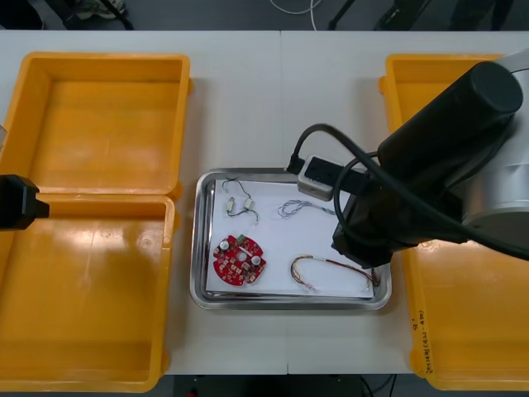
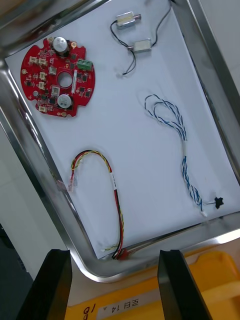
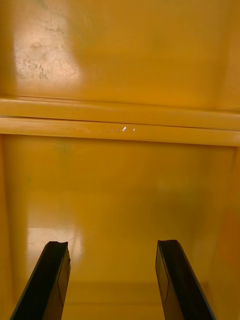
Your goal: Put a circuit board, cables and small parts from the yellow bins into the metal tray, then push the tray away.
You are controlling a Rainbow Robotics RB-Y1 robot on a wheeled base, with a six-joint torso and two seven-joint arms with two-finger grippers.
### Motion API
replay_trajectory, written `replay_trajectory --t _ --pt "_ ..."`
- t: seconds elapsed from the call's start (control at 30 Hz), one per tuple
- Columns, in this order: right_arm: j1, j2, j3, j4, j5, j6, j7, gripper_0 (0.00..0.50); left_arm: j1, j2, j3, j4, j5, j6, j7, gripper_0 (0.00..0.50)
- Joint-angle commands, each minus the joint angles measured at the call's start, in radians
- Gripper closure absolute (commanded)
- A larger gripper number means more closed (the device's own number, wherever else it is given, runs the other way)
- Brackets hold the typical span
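On the light table (image 1: 248, 83), four yellow bins: two stacked along the L side (image 1: 99, 132) (image 1: 83, 289), two along the R side (image 1: 397, 83) (image 1: 463, 331). The R arm (image 1: 446, 141) reaches in from the R, crossing the R bins and covering the tray's R edge. The L arm (image 1: 16, 203) sits at the L edge, over the seam btwn the two L bins.

Btwn the bin pairs lies the metal tray (image 1: 198, 248), white inside w/ a shiny rim (image 2: 30, 165).

R gripper (image 2: 114, 255): fingers spread wide, nothing pinched, tips over the tray rim where it meets the R near bin. L gripper (image 3: 111, 245): fingers also spread, holding nothing, above a L bin's yellow floor, w/ the joined bin rims beyond the tips.

Tray contents:
- The round red circuit board (image 1: 239, 259) (image 2: 57, 75) lies flat in the near-L part, well apart from the R gripper and diagonally across the tray from it.
- The red and yellow cable (image 1: 318, 271) (image 2: 117, 200) curves along the near side. One end lies against the rim just ahead of the gap btwn the R fingers, closest item to them.
- The twisted blue and white cable (image 1: 302, 207) (image 2: 182, 150) is looped on the far-R part.
- Two small metal parts (image 1: 235, 205) (image 2: 127, 20) (image 2: 141, 46) w/ thin black leads lie at the far-L corner, just beyond the board and farthest from the R gripper.
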Motion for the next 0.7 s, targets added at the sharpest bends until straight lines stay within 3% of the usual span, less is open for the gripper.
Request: replay_trajectory --t 0.03,0.27,0.7 --pt "-0.074 0.052 0.095 0.024 0.019 -0.022 0.102 0.000 0.021 0.045 0.031 -0.031 0.008 0.006 -0.090 0.000" --pt "-0.104 0.112 0.206 0.059 0.077 -0.023 0.210 0.000 0.021 0.045 0.031 -0.031 0.008 0.006 -0.090 0.000" --pt "-0.105 0.161 0.422 0.061 0.269 -0.040 0.199 0.000 0.021 0.045 0.031 -0.031 0.008 0.006 -0.090 0.000"
